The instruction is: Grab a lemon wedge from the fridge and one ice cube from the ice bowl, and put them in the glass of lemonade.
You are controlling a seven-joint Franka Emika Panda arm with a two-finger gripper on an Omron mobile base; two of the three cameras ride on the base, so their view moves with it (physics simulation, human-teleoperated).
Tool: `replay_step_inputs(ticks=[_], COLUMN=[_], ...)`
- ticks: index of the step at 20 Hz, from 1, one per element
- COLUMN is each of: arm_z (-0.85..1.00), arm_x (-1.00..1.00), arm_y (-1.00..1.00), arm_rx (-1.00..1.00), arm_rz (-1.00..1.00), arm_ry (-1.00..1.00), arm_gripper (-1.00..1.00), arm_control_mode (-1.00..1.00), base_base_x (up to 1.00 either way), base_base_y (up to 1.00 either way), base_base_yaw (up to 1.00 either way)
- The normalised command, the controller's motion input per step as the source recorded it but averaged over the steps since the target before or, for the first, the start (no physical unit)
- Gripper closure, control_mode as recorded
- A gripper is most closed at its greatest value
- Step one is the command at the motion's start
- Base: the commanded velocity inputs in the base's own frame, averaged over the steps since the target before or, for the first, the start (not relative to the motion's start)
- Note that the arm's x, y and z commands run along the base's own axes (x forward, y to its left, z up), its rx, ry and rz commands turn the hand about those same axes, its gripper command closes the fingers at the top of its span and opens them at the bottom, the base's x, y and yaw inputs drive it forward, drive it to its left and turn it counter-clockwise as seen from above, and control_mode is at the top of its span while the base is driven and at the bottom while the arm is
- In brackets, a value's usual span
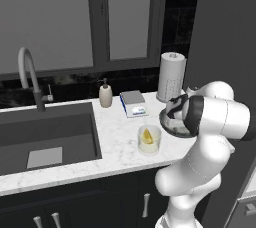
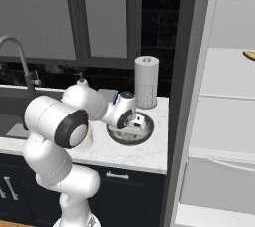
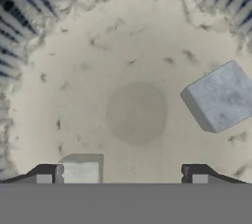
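My gripper (image 3: pixel 122 174) hangs low inside the ice bowl (image 3: pixel 74 70), open, with its fingertips (image 3: pixel 47 175) wide apart. One small ice cube (image 3: pixel 81 171) lies just inside the left tip, and a bigger ice cube (image 3: pixel 219 98) rests off to the right. The ice bowl (image 2: pixel 147 127) sits on the counter beside the fridge (image 2: pixel 224 101), whose door stands open on white shelves. The glass of lemonade (image 1: pixel 149 139) stands left of the ice bowl (image 1: pixel 167 122), with a yellow lemon wedge (image 1: pixel 146 135) in it. My forearm covers much of the bowl in the left base view.
A paper-towel roll (image 1: pixel 171 76) stands behind the bowl. A small scale (image 1: pixel 133 103) and a soap dispenser (image 1: pixel 105 94) sit further left, then the sink (image 1: pixel 45 132) and faucet (image 1: pixel 30 74). A brownish-yellow piece (image 2: pixel 249 55) lies on an upper fridge shelf.
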Motion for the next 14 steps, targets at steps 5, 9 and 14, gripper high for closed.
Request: replay_step_inputs(ticks=[5, 9, 14], arm_z=[-0.13, 0.00, 0.00], arm_x=[-0.01, 0.00, 0.00], arm_y=[0.00, 0.00, 0.00], arm_rx=[0.00, 0.00, 0.00], arm_rz=[0.00, 0.00, 0.00], arm_ry=[0.00, 0.00, 0.00], arm_gripper=[-1.00, -1.00, 1.00], arm_control_mode=[-1.00, -1.00, -1.00], base_base_x=[0.00, 0.00, 0.00], base_base_y=[0.00, 0.00, 0.00], base_base_yaw=[0.00, 0.00, 0.00])
